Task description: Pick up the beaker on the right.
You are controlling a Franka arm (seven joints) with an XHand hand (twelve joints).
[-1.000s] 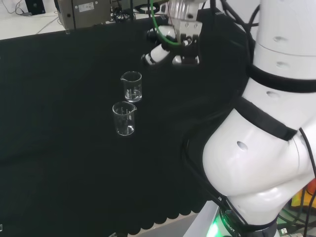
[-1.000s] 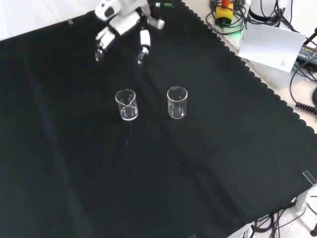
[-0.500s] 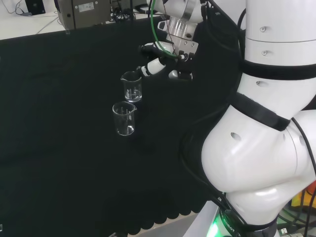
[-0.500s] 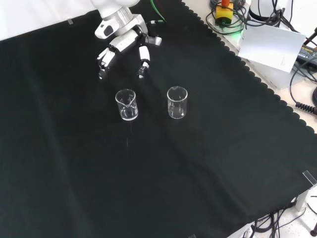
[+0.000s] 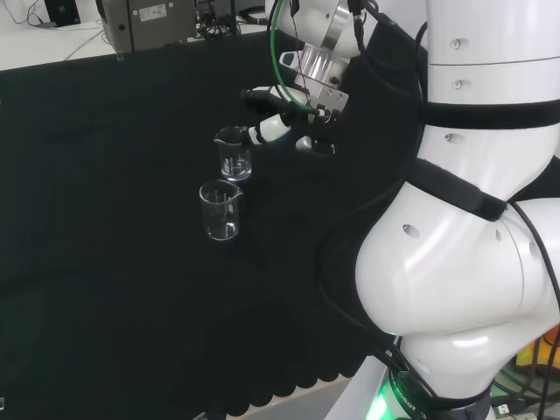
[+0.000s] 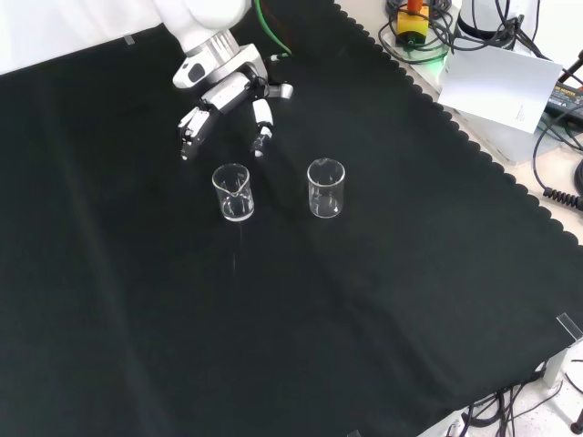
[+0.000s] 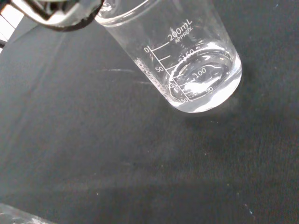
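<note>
My hand [image 6: 223,91] hangs with fingers [image 6: 261,123] spread and empty just above and behind the upright beaker [image 6: 232,192] on the surface; the second beaker [image 6: 326,188] stands beside it.

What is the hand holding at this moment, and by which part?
Nothing is held. The hand hovers open just behind the left beaker in the front view, its fingers spread and not touching the glass.

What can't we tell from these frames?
- Head view: whether the hand touches the farther beaker; they overlap there.
- Wrist view: a beaker's rim, cut off by the picture's edge.
- Front view: any liquid in the two beakers; clear glass on black cloth.
</note>
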